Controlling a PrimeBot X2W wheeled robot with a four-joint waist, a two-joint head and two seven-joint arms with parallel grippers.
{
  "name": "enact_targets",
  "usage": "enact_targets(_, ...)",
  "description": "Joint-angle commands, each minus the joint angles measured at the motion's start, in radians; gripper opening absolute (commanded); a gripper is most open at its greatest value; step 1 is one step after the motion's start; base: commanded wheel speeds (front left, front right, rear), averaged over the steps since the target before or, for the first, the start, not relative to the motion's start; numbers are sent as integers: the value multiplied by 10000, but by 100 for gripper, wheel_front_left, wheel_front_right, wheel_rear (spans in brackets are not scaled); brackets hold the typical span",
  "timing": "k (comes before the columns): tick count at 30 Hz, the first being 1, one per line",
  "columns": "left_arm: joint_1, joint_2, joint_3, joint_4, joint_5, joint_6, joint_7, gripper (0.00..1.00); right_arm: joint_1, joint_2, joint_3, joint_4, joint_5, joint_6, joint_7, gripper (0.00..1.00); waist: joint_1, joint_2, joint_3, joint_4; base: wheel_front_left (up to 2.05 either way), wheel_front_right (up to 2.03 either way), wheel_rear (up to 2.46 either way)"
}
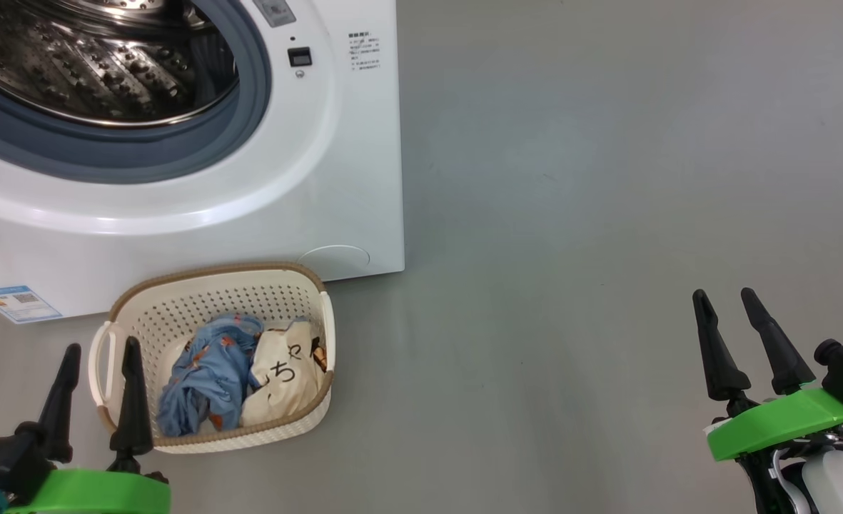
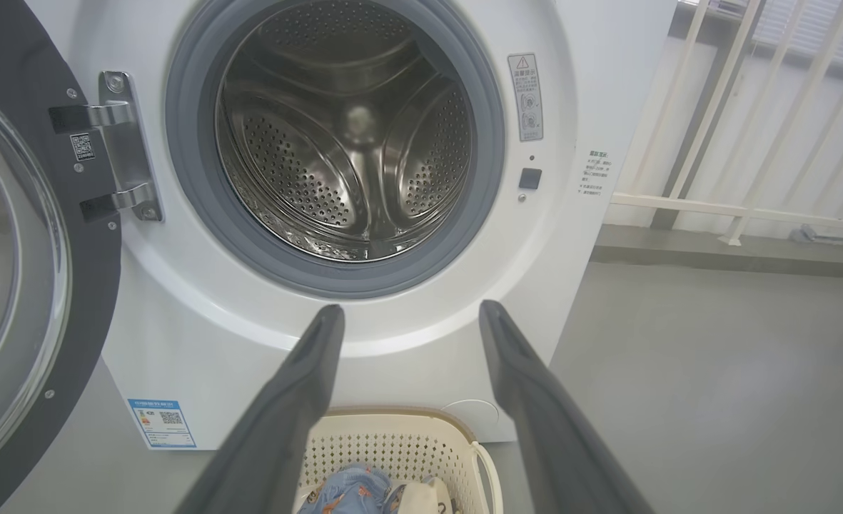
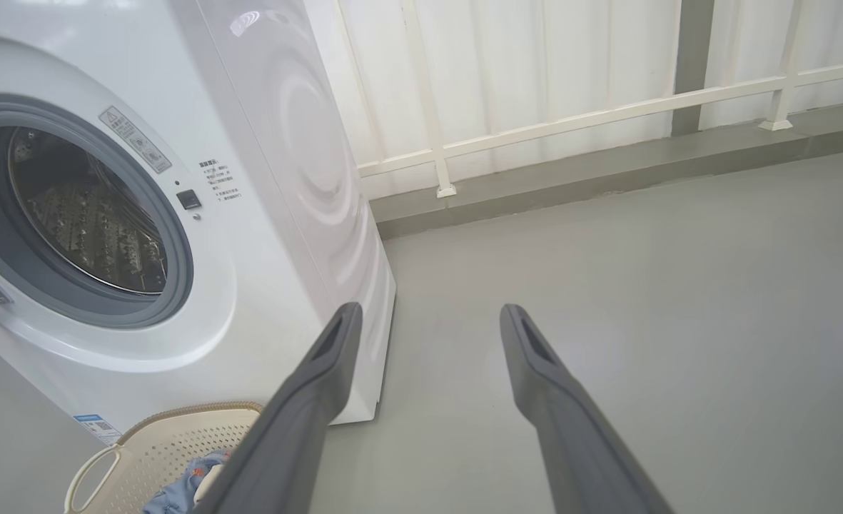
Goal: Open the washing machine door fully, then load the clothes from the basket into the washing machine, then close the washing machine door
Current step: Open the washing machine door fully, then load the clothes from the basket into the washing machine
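Left gripper, lower left of the head view: fingers spread wide, nothing between them. In the left wrist view they point at the washing machine just under its open drum.

Right gripper, lower right of the head view: fingers likewise apart and empty, over bare grey floor.

Writing: blue label with a QR code on the machine's lower left corner. A grey warning sticker with a triangle is right of the door seal, and a small text block is on the front panel. None of these can be read. The cream garment bears large black characters.

The basket sits on the floor against the machine's front, lower centre-left of the head view. The left gripper's fingers overlap its left handle in the frame. The right gripper is well apart from it. Inside, a light blue garment lies left of the cream one, the two touching.

The washing machine door stands swung open at the left edge of the left wrist view.
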State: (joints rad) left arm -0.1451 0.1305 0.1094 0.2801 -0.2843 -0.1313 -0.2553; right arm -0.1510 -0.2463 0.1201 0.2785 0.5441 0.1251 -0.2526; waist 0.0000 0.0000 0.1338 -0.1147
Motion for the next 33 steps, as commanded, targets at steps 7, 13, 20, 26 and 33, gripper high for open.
enact_targets(7, -52, 305, 200, -42, -227, 6, -65, 100, 99, -120, 147, -238, -114, 56, -92, 100, 0, 0, -96, 24, 0, 0, 0)
enact_targets(13, -45, 345, 47, 6, -283, 6, -65, 100, 115, -125, 185, -243, -107, 56, -92, 100, 0, 0, -96, 52, 1, -3, 2)
enact_targets(20, -53, 426, -85, -61, -406, 6, -65, 100, 113, -110, 177, -259, -103, 56, -92, 100, 0, 0, -33, 62, 32, -101, 69)
enact_targets(26, -107, 462, -150, -112, -455, 6, -65, 100, 65, -77, 187, -261, -104, 56, -92, 100, 0, 0, 64, 88, 85, -181, 96)
enact_targets(33, -203, 446, -68, -121, -440, 6, -65, 100, -15, -40, 175, -272, -104, 56, -92, 100, 0, 0, 201, 125, 85, -166, 81)
